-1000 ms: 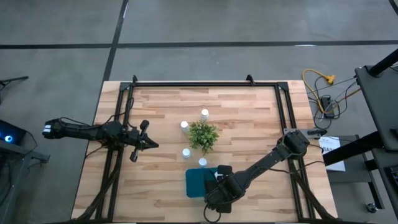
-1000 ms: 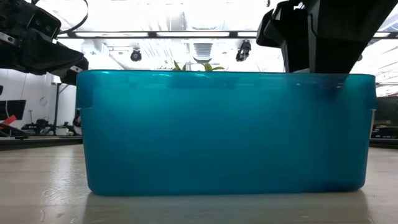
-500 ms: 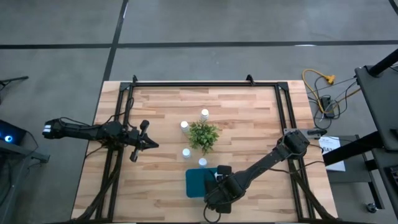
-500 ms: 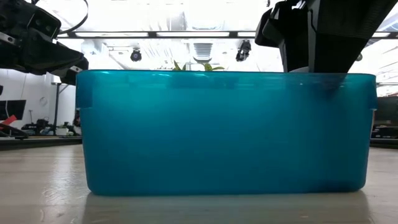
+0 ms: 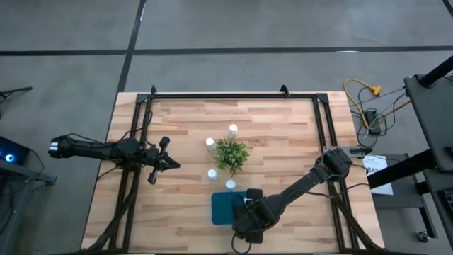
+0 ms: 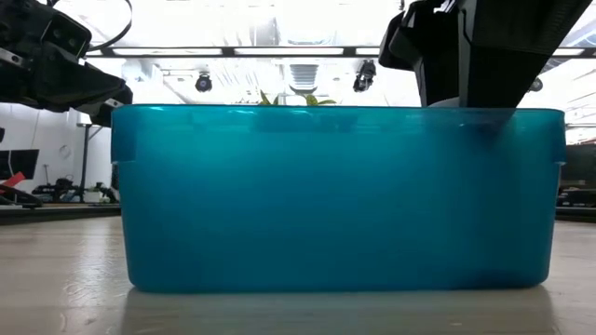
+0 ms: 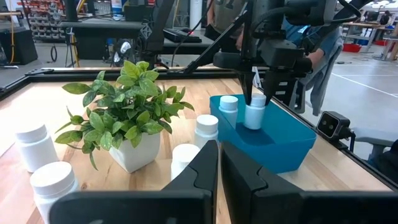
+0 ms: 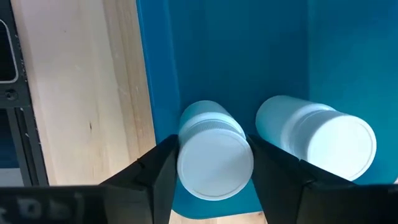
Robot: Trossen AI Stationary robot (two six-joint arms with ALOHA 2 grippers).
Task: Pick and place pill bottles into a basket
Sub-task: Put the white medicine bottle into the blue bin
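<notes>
The teal basket (image 5: 225, 207) sits near the table's near edge and fills the low view (image 6: 335, 195). My right gripper (image 8: 214, 163) reaches down into it, shut on a white pill bottle (image 7: 254, 116). A second bottle (image 8: 317, 140) stands in the basket beside it. Several more bottles (image 5: 233, 129) (image 5: 209, 143) (image 5: 211, 174) (image 5: 231, 185) stand on the table around the potted plant (image 5: 231, 154). My left gripper (image 5: 170, 161) hovers at the table's left, shut and empty, pointing at the plant. My right gripper pinches the bottle's cap (image 8: 214, 155) between its two fingers (image 8: 158, 171), one on each side. The fingers come from above, pointing down (image 7: 261, 81). The bottle is upright with its lower part inside the basket; whether it stands on the basket's floor, I cannot tell.
The plant stands at the table's middle, just beyond the basket. Black rails (image 5: 226, 95) frame the table's far, left and right sides. Bare wood lies to the basket's left and right. A person sits beyond the table in the left wrist view (image 7: 311, 43).
In the low view a bit of the held bottle's white top has come into sight above the basket's rim under my right gripper. That gripper and the basket have also shifted slightly; nothing else has visibly moved.
</notes>
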